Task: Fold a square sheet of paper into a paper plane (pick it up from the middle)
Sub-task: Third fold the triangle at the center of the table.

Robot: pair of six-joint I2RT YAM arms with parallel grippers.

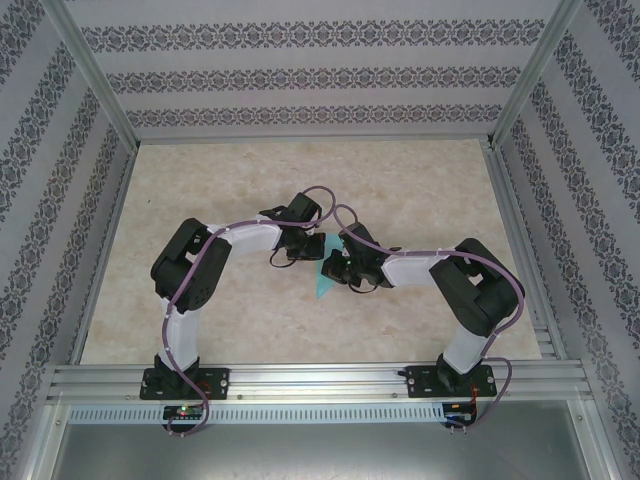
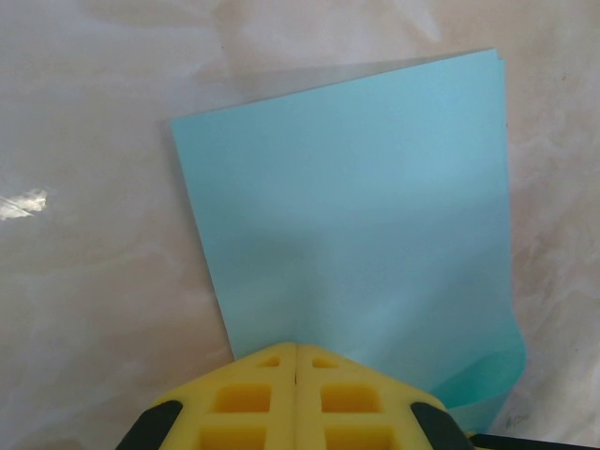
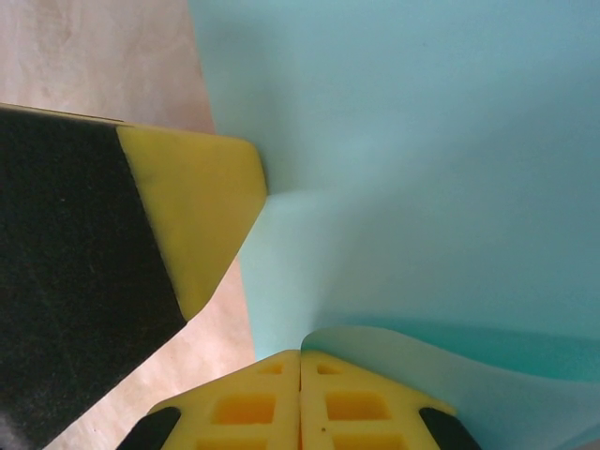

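Paper (image 2: 356, 216) folded double on table (image 2: 94, 281) | left gripper (image 2: 296, 345) pressing down near its edge | right gripper (image 3: 300, 353) pinching curled flap

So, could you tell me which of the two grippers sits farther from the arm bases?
The left gripper: seen from above, it is by the far end of the blue paper, while the right gripper sits lower, closer to the bases.

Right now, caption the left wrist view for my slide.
Shut left claw resting on folded teal-blue paper, marbled table beneath.
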